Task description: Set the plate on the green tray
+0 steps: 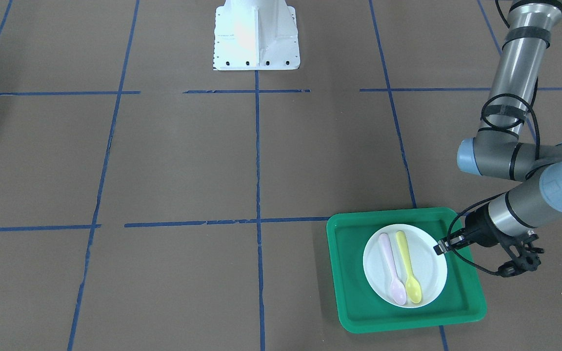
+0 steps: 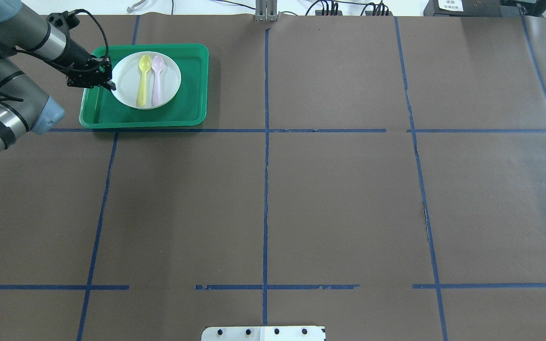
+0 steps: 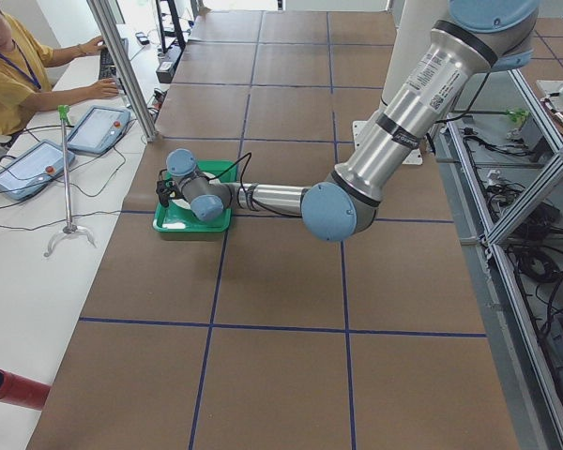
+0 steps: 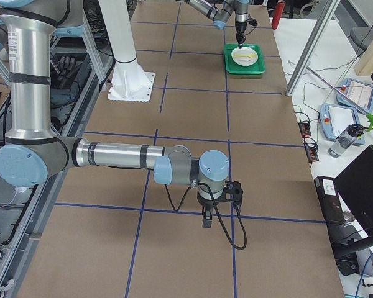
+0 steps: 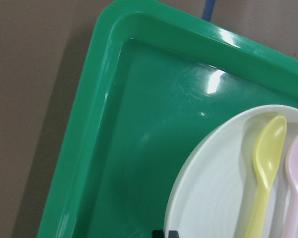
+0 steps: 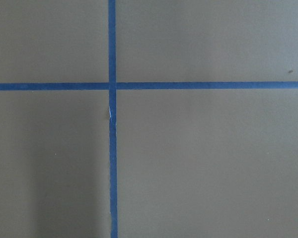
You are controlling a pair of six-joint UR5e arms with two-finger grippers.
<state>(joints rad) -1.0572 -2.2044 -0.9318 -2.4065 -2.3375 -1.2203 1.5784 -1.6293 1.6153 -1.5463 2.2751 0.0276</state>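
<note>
Left wrist-mounted: glossy round plate [image 5: 213,198] just over shiny green tray [image 5: 139,124].

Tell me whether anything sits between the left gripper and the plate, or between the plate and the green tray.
Nothing visible does. The plate is held just over the green tray, with the left gripper at its rim. Two spoons lie on the plate, away from the gripper.

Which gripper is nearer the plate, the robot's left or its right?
Left. The left gripper is at the rim of the plate, which it holds just over the tray; the right gripper hangs far off over the table.
</note>
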